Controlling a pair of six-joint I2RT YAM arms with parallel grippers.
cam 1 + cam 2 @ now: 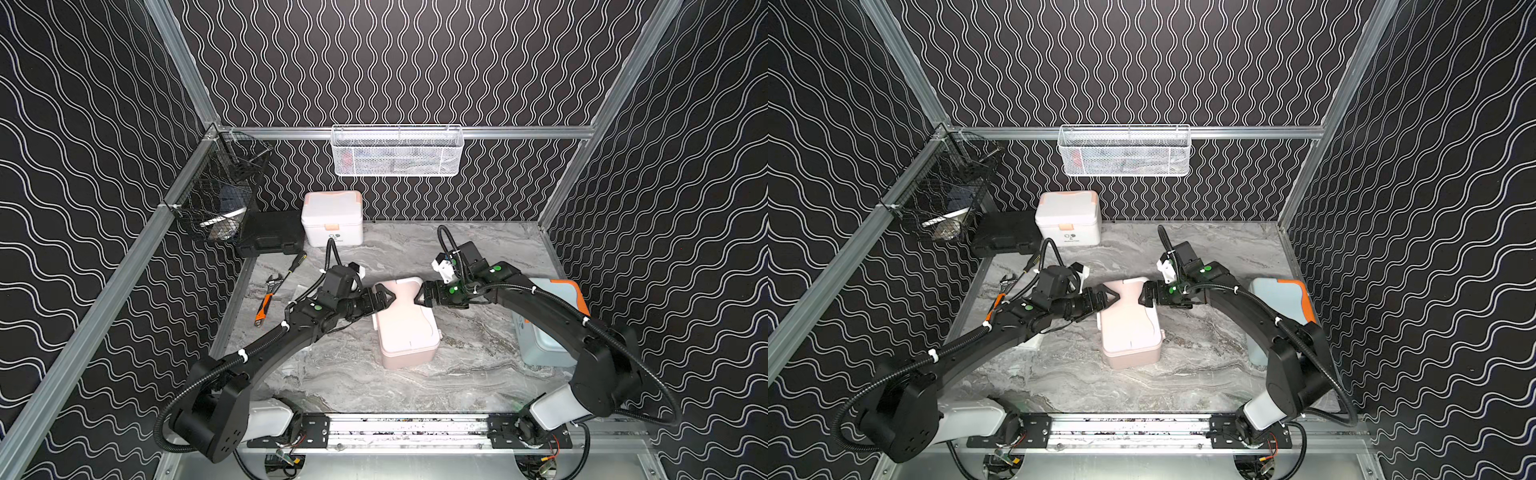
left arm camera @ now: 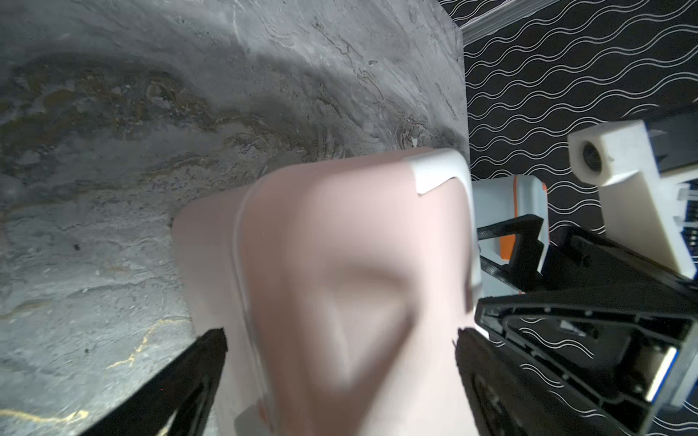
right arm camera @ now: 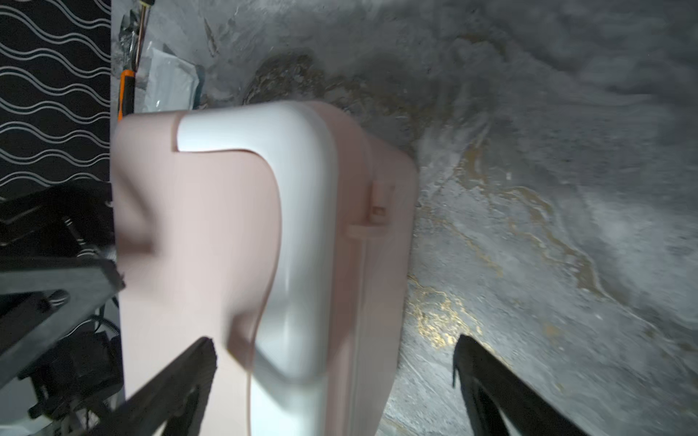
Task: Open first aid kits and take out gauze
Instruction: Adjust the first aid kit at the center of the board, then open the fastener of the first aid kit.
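The fingers (image 2: 211,358) of the left gripper (image 1: 387,300) stood wide apart and held nothing, straddling the far left edge of the pink kit (image 1: 406,329). The right gripper (image 1: 420,296) was spread equally wide at the far right edge, and whether either touched the lid could not be told. The kit sat at mid-table (image 1: 415,386), lid apparently shut, with its white handle (image 3: 298,211) folded along the lid. Its shell looked rigid, smooth and light, so it would probably slide on the marble under a one-sided push. Bracing both flanks while the latch is freed seemed the safer hold. The latch itself could not be picked out; a small tab (image 3: 377,211) on one side might be a hinge or a clasp. No gauze was visible inside any kit. A pale flat packet (image 3: 170,81) lay at the left, too blurred to identify. The white kit (image 1: 332,220) stood far left, closed, and the blue kit (image 1: 544,332) at the right was partly hidden behind the right arm.
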